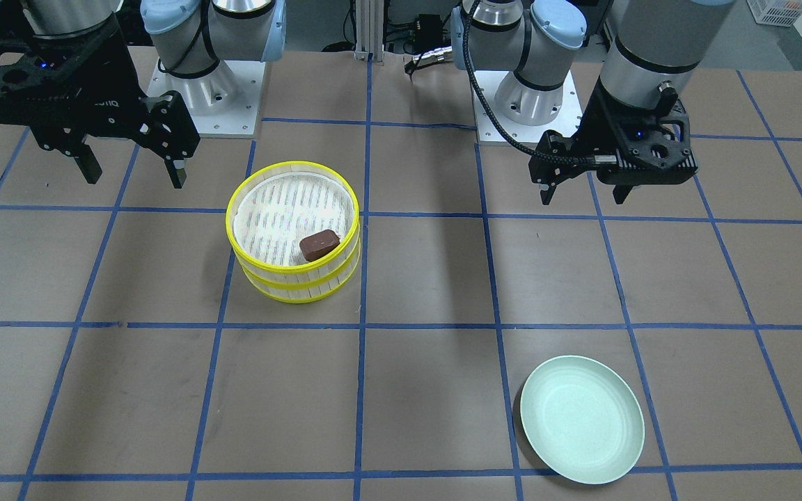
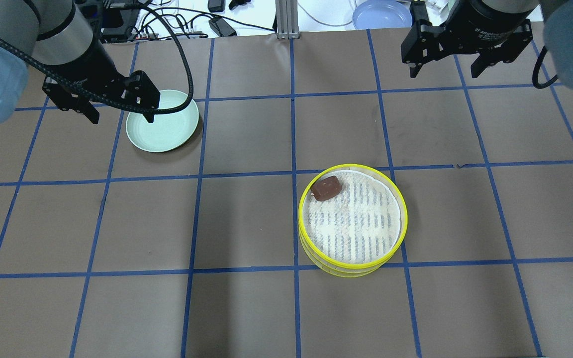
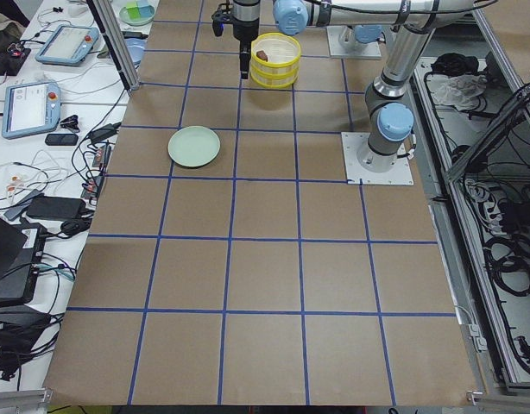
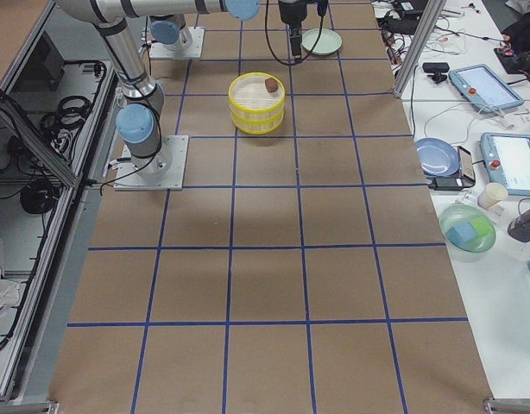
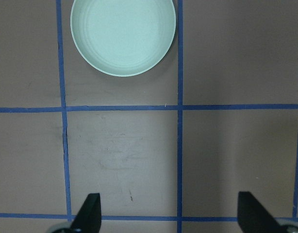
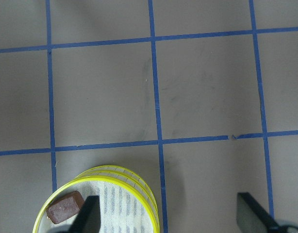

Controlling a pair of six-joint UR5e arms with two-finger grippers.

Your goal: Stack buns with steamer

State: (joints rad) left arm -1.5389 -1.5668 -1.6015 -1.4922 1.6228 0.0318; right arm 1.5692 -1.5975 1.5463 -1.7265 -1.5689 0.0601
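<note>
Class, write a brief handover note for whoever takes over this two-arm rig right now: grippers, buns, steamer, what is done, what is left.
Left gripper: open, empty, raised near the green plate.
Right gripper: open, empty, raised, clear of the steamer.
Steamer: its two tiers sit stacked, one on the other.
Brown bun: lies in the top tier, near the rim.
Cream bun: shows in no view; it may be hidden in the lower tier.
Plate: nothing on it.
Done: tiers stacked, brown bun inside.
Left: confirm where the cream bun is; otherwise the job looks finished.
</note>
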